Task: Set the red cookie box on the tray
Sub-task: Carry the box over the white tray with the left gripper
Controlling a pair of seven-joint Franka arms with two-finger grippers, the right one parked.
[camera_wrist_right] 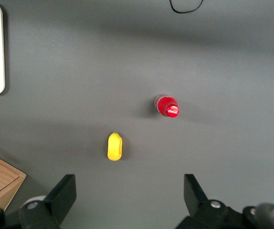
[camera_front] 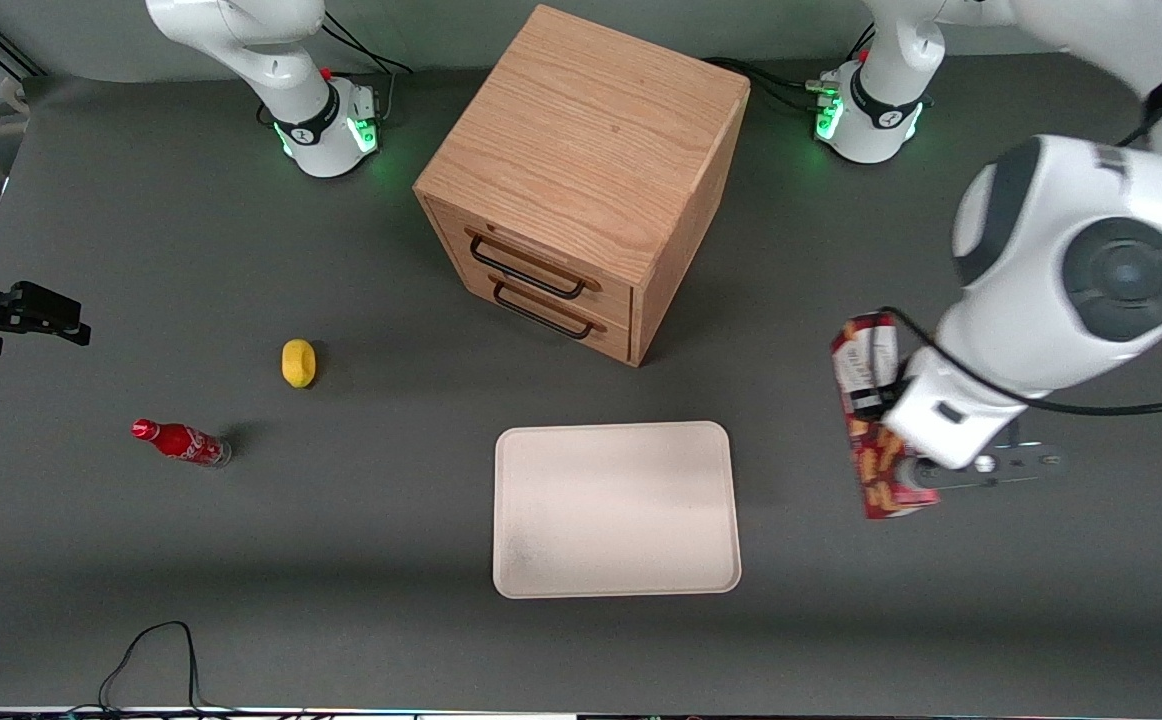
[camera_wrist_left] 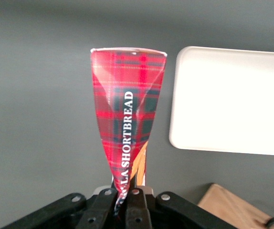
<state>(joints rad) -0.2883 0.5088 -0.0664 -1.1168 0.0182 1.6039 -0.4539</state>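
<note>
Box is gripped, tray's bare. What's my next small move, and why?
Probably carry it sideways toward the parked arm's end until it hangs over the tray. The tool is shut on the red cookie box, which is beside the tray, not over it.

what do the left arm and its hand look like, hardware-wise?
Left arm: glossy white rounded shells, dark grey round joint caps, black cable running along it. Its base has a black band and glows green. The hand has black fingers with screws.
</note>
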